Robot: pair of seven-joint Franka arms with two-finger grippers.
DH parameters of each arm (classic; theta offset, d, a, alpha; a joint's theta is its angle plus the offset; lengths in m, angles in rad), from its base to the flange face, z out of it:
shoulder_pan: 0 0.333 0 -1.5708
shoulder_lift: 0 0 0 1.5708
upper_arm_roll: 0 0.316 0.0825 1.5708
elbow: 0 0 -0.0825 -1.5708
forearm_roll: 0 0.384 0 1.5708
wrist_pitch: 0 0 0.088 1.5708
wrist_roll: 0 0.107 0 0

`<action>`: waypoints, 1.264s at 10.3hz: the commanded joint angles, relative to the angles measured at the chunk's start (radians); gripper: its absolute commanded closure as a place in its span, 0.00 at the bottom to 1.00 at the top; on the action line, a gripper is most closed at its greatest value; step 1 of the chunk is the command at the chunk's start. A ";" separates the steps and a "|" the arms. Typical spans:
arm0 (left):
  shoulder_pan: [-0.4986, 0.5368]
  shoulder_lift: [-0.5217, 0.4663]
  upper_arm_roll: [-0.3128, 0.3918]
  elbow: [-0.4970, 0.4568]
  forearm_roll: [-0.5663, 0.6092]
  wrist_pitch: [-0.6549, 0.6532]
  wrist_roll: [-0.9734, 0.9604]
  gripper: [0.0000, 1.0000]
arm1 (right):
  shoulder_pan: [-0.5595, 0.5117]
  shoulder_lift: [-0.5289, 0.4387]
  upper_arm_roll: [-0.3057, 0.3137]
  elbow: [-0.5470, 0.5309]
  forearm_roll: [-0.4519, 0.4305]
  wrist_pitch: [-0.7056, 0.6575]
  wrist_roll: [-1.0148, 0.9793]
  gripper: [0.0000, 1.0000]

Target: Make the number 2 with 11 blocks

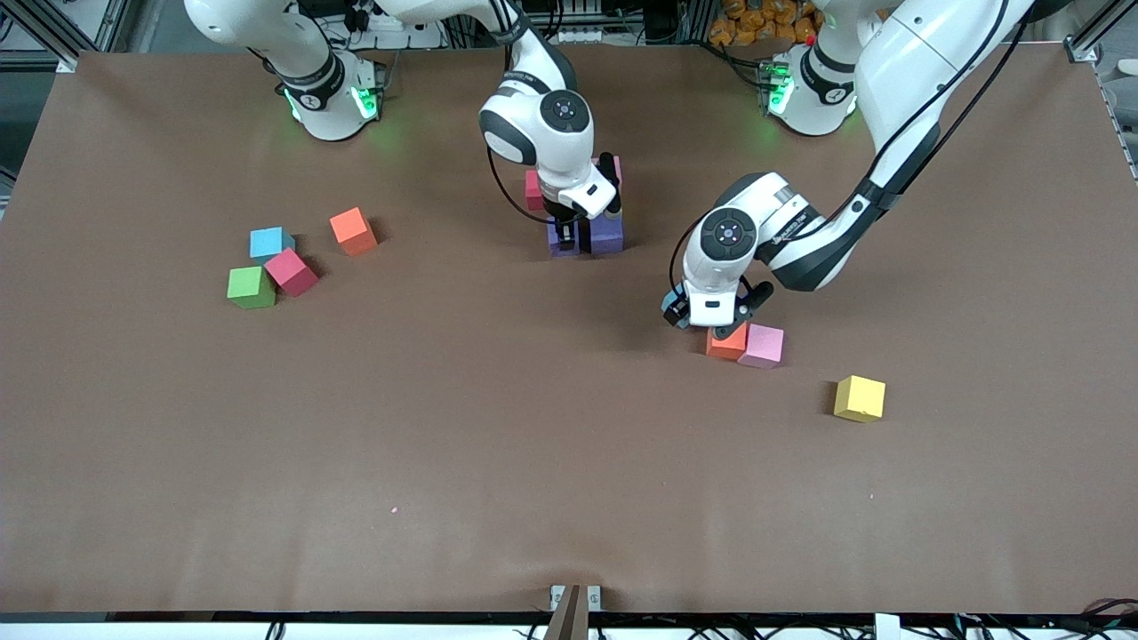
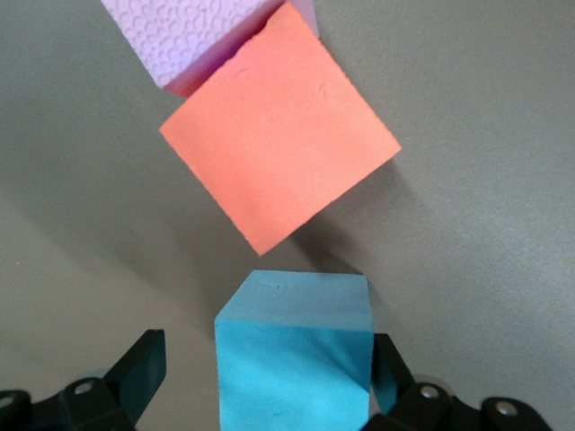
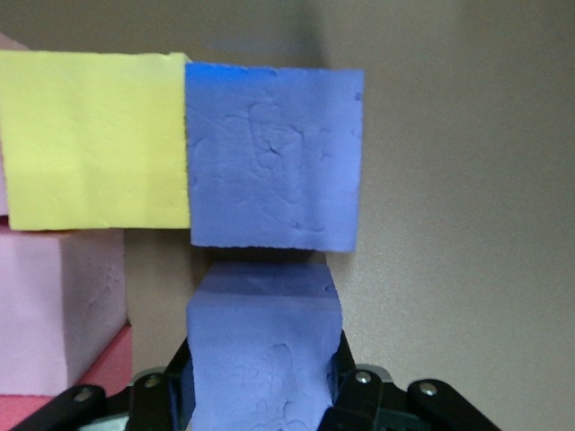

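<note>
Toward the right arm's end of the worktop point(image 1: 178, 462) lie four loose blocks: a green block point(image 1: 251, 287), a light blue block point(image 1: 269, 242), a red block point(image 1: 292, 271) touching the green one, and an orange block point(image 1: 353, 230) a little apart.

At mid-worktop the right tool point(image 1: 564, 233) is clamped on a purple block point(image 3: 265, 373), low over the cluster that is the start of the number 2. The arm's wrist covers much of that cluster in the front view; a second purple block point(image 1: 606, 233) and part of a red-pink block point(image 1: 533, 190) show beside it. The right wrist view adds a yellow block point(image 3: 94, 139) touching the second purple one and a pink block point(image 3: 58, 310), both cut off at the edge.

The left tool point(image 1: 711, 313) stands fully open, a light blue block point(image 2: 295, 355) between its fingers without visible contact. Just beside sit a red-orange block point(image 1: 727, 342) and a pink block point(image 1: 763, 345), touching. Another yellow block point(image 1: 860, 397) lies apart, nearer the front camera.
</note>
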 commanded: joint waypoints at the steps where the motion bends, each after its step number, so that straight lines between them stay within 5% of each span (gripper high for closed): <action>1: 0.006 0.004 -0.007 0.008 -0.002 -0.010 0.022 0.00 | 0.020 0.017 -0.008 0.020 0.000 -0.007 0.028 0.94; 9: 0.006 0.014 -0.007 0.018 -0.004 -0.024 0.026 0.00 | 0.027 0.049 -0.008 0.069 0.001 -0.007 0.036 0.93; 13: 0.006 0.044 -0.007 0.032 -0.004 -0.022 0.024 0.09 | 0.027 0.058 -0.008 0.083 0.003 -0.007 0.056 0.86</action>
